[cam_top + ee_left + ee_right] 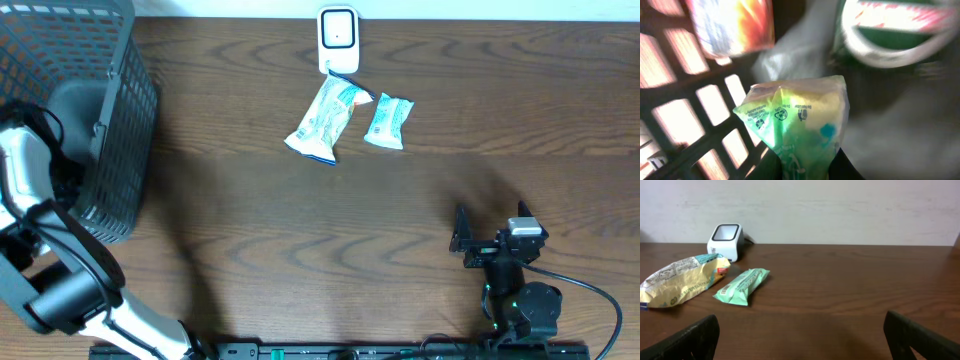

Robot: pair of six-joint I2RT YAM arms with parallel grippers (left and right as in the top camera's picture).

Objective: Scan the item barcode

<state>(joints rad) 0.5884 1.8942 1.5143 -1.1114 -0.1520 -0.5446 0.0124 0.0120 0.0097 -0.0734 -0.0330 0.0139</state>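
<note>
With my left pincer (807, 167) clamped on the green-yellow packet (800, 120), I should lift straight up, clear of the basket wall (695, 150) to its left, holding the squeeze steady.

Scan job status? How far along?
Probably done: a big packet and a small packet lie by the scanner. In hand: the left gripper is shut on a green packet inside the basket. Left: bring it to the scanner; a red packet waits in the basket too. Right gripper is open.
</note>
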